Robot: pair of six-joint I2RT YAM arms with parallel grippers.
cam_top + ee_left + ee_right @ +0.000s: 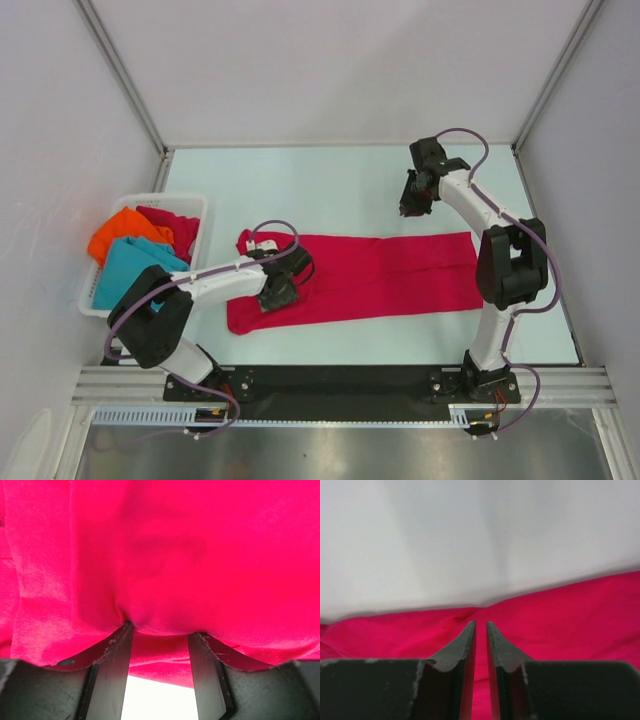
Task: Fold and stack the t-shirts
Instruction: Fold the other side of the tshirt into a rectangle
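The white slotted plastic basket (165, 197) at the table's left edge holds three bunched soft cloth shirts: an orange t-shirt (118, 235), a teal t-shirt (130, 265) and a crimson red basket t-shirt (172, 225). A second crimson red t-shirt (390, 275), folded into a long band, lies flat on the pale table (300, 185). Only the top view places the left gripper (278, 292) on the band's left part and the right gripper (412, 200) over bare table beyond its far edge. The wrist views add that the left fingers (117, 655) stand apart, tips pressed into puckered cloth, and the right fingers (462, 655) are drawn almost together on nothing.
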